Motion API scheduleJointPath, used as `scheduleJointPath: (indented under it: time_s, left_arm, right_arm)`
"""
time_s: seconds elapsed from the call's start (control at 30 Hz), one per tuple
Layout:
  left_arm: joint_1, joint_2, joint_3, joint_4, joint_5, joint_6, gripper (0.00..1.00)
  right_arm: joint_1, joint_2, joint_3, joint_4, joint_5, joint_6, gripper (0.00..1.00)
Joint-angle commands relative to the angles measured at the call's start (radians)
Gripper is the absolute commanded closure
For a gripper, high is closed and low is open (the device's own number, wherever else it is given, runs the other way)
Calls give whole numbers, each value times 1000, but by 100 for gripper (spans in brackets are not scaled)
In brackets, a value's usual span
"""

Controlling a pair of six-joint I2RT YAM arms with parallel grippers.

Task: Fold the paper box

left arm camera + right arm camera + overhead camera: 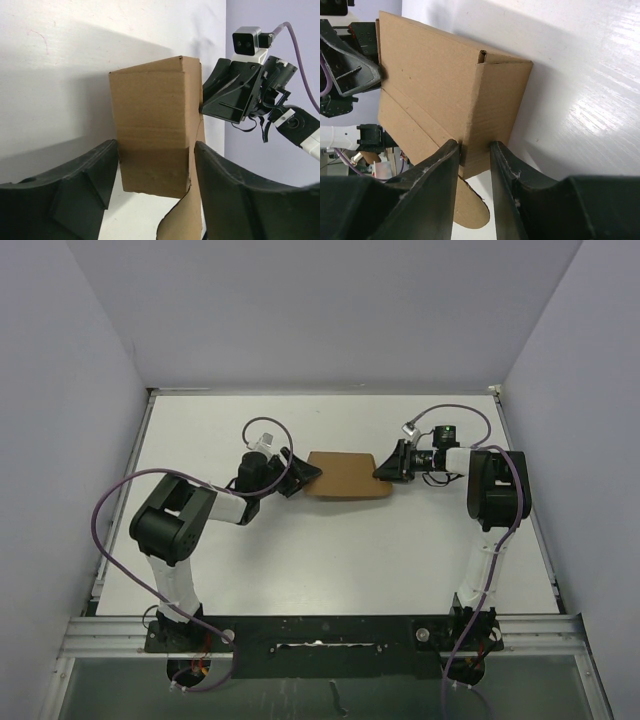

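Observation:
The paper box (348, 476) is brown cardboard, part-folded into a flat rectangular shape, and lies mid-table between both arms. My left gripper (308, 476) is at its left end. In the left wrist view its fingers (100, 170) flank the near end of the box (155, 110) and touch both sides, with a loose curved flap (185, 220) pressed against the right finger. My right gripper (383, 468) is at the right end. In the right wrist view that gripper (475, 145) is shut on the side panel of the box (445, 75), and a rounded tab (470, 210) hangs below.
White tabletop (300, 560) with a raised rim, enclosed by pale walls on three sides. The arm bases and a metal rail (320, 625) run along the near edge. Purple cables loop off both arms.

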Motion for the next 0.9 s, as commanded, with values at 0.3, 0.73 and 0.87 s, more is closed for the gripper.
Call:
scheduleJointPath:
  time_s: [0.3,0.73,0.87]
  left_arm:
    - [-8,5,15,97,0,-42,61]
    - [10,-108,-88,140,-26,-129,62]
    - [12,-151,-123,140,-42,-179,62]
  right_arm:
    - [-1,20,26,-41,46,-69,62]
    - [-34,-277,90,-255,112,-428,31]
    - [0,-435,36,-248,128,-593,26]
